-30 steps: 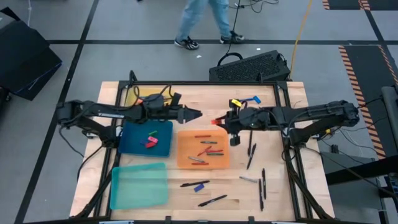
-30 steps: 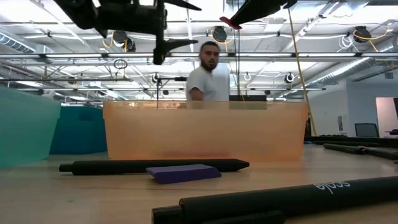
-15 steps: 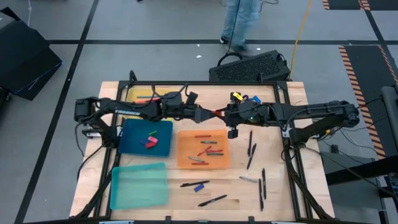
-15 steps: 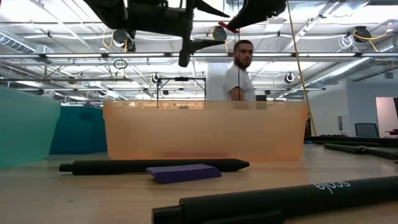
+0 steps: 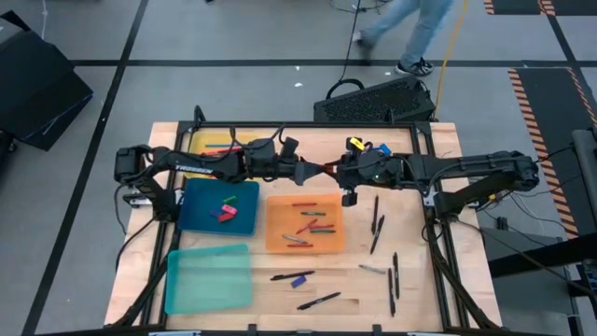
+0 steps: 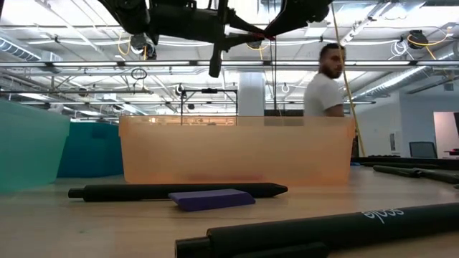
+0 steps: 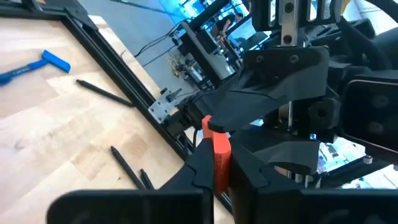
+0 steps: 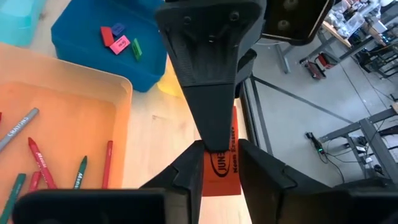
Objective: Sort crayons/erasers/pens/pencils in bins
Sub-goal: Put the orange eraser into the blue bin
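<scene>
Above the far edge of the orange bin (image 5: pixel 304 224), the left claw (image 5: pixel 315 172) and right claw (image 5: pixel 334 171) meet mid-air — both pinching one red eraser (image 8: pixel 222 163), clear of the worktop (image 5: pixel 424 289).

The counter (image 5: pixel 420 289) is seen as pale, matt wood with visible grain, framed by dark metal rails. The orange bin (image 6: pixel 237 150) is shown as smooth, translucent plastic, the teal bin (image 5: pixel 207 278) likewise, and the blue bin (image 8: pixel 81 37) as opaque, slightly glossy plastic. The crayons (image 8: pixel 38 163) are wrapped in printed paper. Both end effectors, left (image 8: pixel 208 146) and right (image 7: pixel 217 158), are moulded in matt black plastic.
</scene>
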You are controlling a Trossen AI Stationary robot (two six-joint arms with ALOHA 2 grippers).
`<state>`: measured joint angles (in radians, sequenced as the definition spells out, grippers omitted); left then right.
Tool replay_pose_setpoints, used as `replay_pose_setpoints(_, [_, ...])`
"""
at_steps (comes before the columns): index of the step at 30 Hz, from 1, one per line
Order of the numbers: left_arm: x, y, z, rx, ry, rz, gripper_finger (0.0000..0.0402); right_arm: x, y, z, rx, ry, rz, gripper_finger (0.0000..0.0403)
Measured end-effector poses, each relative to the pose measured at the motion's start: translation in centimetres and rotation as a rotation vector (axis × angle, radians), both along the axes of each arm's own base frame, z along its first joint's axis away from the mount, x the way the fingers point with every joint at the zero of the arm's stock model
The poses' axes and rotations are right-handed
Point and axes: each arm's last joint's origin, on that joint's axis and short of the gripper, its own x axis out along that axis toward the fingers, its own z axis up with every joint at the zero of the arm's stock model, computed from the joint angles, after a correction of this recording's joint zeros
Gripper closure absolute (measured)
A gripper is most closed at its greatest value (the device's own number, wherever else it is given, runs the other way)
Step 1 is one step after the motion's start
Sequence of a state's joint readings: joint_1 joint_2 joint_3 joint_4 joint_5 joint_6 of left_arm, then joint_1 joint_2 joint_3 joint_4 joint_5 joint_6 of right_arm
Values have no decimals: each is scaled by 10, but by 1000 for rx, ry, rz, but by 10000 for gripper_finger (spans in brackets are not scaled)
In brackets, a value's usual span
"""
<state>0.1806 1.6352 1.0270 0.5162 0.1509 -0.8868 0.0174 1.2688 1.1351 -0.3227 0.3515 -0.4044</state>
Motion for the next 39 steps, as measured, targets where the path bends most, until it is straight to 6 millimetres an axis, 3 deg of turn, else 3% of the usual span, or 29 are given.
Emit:
replay_pose_setpoints(5, [-6, 4, 3, 41, 45, 35, 383, 0, 1, 1, 75, -36, -22, 295])
replay_pose_setpoints(9, [-27, 8, 15, 98, 162, 57, 383, -1, 1, 3, 139, -37, -54, 257])
replay_pose_setpoints(14, [-80, 2, 30, 209, 458, 78, 383, -6, -9, 15, 244, 3, -177, 207])
replay_pose_setpoints(19, [-141, -11, 26, 233, 867, 96, 383, -13, -41, 10, 373, 66, -373, 180])
replay_pose_setpoints(22, [-167, -17, 13, 194, 1092, 117, 383, -9, -59, -1, 440, 114, -421, 174])
replay_pose_setpoints(25, [-175, -20, -6, 122, 1178, 153, 383, -3, -72, -13, 455, 150, -444, 172])
replay_pose_setpoints(32, [-176, -27, -64, -155, 1109, 133, 381, 5, -83, -28, 440, 213, -466, 171])
replay_pose_setpoints(39, [-186, -37, -98, -312, 1108, 152, 369, -8, -103, -40, 471, 269, -574, 171])
